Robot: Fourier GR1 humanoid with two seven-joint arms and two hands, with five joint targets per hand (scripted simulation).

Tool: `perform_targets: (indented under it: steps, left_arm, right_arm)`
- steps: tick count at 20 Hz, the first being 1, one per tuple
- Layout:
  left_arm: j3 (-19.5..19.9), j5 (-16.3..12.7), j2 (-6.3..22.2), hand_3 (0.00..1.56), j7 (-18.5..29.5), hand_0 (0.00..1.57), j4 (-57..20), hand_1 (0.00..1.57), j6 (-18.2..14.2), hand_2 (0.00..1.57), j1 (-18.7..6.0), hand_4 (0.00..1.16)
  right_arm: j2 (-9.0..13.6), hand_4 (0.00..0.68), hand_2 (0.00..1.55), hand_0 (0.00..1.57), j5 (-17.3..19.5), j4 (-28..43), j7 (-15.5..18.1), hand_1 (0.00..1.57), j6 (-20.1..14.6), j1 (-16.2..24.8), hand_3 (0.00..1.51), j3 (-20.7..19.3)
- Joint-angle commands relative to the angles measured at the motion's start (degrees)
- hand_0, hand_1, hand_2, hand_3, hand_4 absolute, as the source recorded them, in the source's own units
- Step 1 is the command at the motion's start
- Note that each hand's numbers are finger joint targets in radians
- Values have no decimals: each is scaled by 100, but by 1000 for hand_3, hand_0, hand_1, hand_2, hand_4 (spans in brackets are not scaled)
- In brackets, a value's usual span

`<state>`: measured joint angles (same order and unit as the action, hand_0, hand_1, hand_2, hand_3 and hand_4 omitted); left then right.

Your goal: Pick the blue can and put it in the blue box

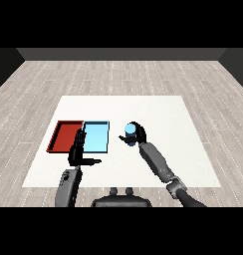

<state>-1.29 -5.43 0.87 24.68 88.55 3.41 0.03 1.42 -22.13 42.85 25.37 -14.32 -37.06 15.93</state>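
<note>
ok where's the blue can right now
In the head view the blue can is in the right hand, over the white table, to the right of the light blue tray and outside it.

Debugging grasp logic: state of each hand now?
Left hand: open, fingers straight, holding nothing.
Right hand: shut on the blue can.

The right forearm comes in from the near right corner and slants up and left toward the middle of the scene, bent at the wrist. Its robot hand [138,133] is raised with fingers curled. The left forearm rises almost straight from the near left. The left robot hand [78,149] points away with fingers straight, thumb stretched out to the right.
</note>
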Motion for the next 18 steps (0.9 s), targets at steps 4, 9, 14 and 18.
perform_targets:
  steps: [4,9,14,18]
  left_arm:
    - [-259,-107,-56,0,-766,0,-179,0,-18,0,-583,0]
    - [-626,-13,-86,0,-599,0,-667,0,-314,0,-707,0]
    - [-635,-104,1,0,-1020,0,-108,0,-298,0,-448,0]
    - [-1384,-335,-87,0,-538,0,-823,0,-903,0,-984,0]
  right_arm:
    - [328,665,1428,1441,192,915,-2,1441,203,-130,1411,-35]
    - [159,665,1444,1440,603,1781,-336,1440,97,574,1421,66]
    - [232,660,1451,1429,870,2773,-683,1429,193,1330,1423,68]
    - [71,652,1425,1424,1006,2452,-686,1424,372,890,1403,-169]
